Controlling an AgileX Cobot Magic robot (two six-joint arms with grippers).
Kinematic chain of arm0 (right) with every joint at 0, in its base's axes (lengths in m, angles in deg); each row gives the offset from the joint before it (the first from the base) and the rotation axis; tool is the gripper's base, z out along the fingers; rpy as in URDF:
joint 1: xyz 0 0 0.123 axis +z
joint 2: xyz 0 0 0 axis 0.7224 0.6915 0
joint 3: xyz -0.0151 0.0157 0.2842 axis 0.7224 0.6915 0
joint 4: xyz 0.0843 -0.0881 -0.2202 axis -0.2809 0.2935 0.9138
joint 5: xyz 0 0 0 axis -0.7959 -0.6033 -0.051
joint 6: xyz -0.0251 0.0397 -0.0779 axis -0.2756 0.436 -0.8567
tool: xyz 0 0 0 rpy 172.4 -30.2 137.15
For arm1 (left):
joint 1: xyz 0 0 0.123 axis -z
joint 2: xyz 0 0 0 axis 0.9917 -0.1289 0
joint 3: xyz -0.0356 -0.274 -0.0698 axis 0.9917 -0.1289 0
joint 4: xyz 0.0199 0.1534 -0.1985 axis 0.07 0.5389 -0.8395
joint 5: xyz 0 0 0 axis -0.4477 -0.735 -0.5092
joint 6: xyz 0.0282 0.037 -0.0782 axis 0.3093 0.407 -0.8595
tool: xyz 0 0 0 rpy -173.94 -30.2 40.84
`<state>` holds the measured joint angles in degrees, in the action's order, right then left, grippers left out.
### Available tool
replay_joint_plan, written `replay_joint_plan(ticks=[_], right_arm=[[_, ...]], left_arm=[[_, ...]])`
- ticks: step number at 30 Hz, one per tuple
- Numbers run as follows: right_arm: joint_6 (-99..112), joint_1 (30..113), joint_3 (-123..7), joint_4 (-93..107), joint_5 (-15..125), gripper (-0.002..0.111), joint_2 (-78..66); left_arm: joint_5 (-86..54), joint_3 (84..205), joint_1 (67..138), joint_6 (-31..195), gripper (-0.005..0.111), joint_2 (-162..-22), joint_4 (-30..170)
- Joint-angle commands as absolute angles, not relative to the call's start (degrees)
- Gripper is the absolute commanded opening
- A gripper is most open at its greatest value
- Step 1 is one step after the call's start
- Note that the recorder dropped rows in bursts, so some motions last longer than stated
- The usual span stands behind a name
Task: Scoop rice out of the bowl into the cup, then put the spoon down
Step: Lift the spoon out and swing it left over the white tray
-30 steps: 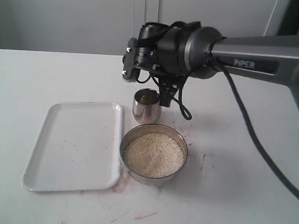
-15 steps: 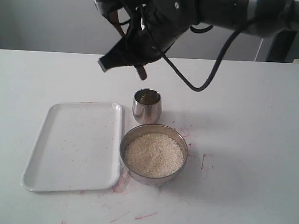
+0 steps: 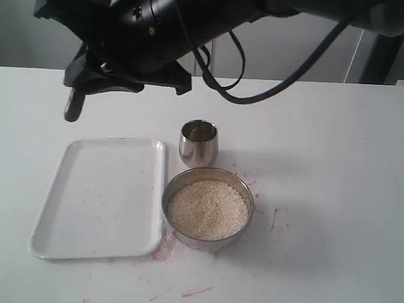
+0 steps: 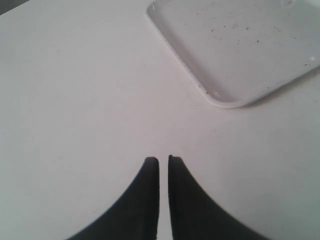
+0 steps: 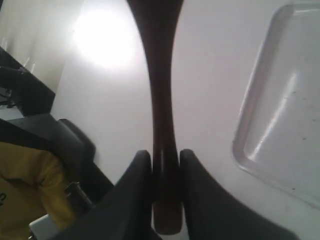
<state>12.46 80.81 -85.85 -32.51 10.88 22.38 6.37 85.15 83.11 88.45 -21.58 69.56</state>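
The white bench [image 3: 336, 201] carries everything. The right arm [image 3: 196, 21] reaches across it, high up near the far end of the white tray [image 3: 103, 200]. Just beside the tray sits the bowl [image 3: 203, 242], well filled with the rice [image 3: 207, 208]. The cup [image 3: 198, 148] stands just beyond the bowl, its contents too dim to judge. The spoon [image 5: 162, 125] is up in the air, its slender handle pinched between the right fingers [image 5: 142, 165]. The left fingers [image 4: 150, 190] hang over bare bench by a tray corner, pressed almost together on nothing. I'd say the setting-down is the step in hand. Come down low, level the spoon and let it touch before the fingers part, so it can't drop or bounce.
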Motion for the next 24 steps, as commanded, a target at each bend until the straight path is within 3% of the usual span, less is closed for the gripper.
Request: replay_joint_plan(ticks=[1,7,19,24], right_arm=[[11.3,83.6,-85.8,-35.4,12.3,0.000,21.5],[21.1,86.9,-85.8,-23.5,15.2,0.000,23.6],[24.5,91.0,-86.1,-19.2,18.6,0.000,32.9],[31.6,92.5,-89.8,-5.3,17.2,0.000,36.6]], left_arm=[[8.7,84.6,83.3,88.1,0.014,-22.0,69.6],[8.7,84.6,83.3,88.1,0.014,-22.0,69.6],[8.7,84.6,83.3,88.1,0.014,-22.0,69.6],[8.7,84.6,83.3,88.1,0.014,-22.0,69.6]])
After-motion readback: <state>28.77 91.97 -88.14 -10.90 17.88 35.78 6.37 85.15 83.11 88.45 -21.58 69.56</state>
